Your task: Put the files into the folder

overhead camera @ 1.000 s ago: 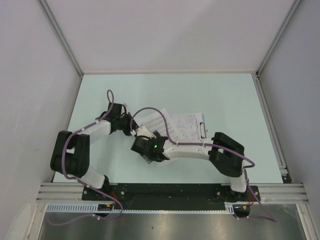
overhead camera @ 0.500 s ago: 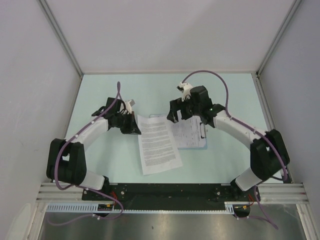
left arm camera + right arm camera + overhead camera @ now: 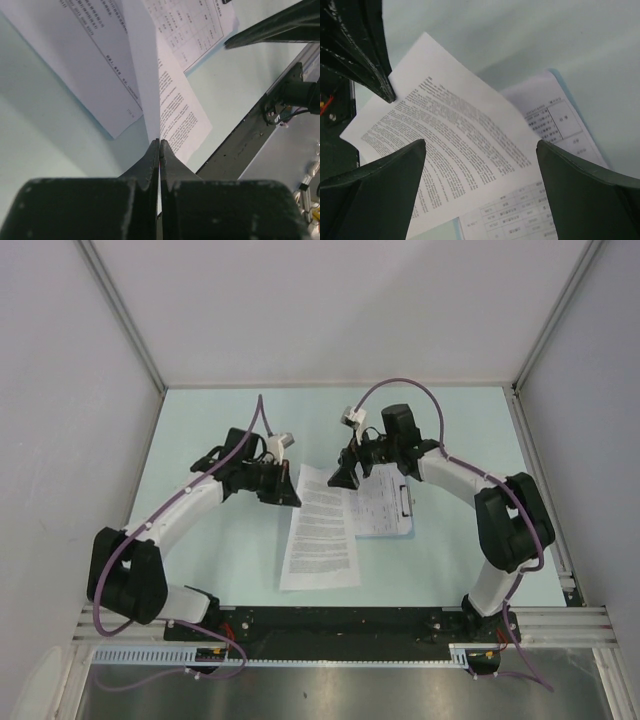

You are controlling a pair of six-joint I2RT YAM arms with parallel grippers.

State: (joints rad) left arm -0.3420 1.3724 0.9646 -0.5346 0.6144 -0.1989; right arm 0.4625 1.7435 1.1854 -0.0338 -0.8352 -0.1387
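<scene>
My left hand (image 3: 159,142) is clamped on the file sheet (image 3: 322,530) at its 11 o'clock corner; my right hand (image 3: 480,145) hovers wide apart at 1 o'clock

a robot test cell in a lab is shown. a pale mint tabletop (image 3: 450,430) is enclosed by plain white panels (image 3: 340,310) and framed by aluminium rails (image 3: 560,622).

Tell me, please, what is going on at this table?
The left claw is shut on the edge of a printed sheet, which lies partly over the pale-blue folder. The right claw hangs open above that sheet. A second page, printed with tables, lies at the folder, so the filing is not finished.
</scene>
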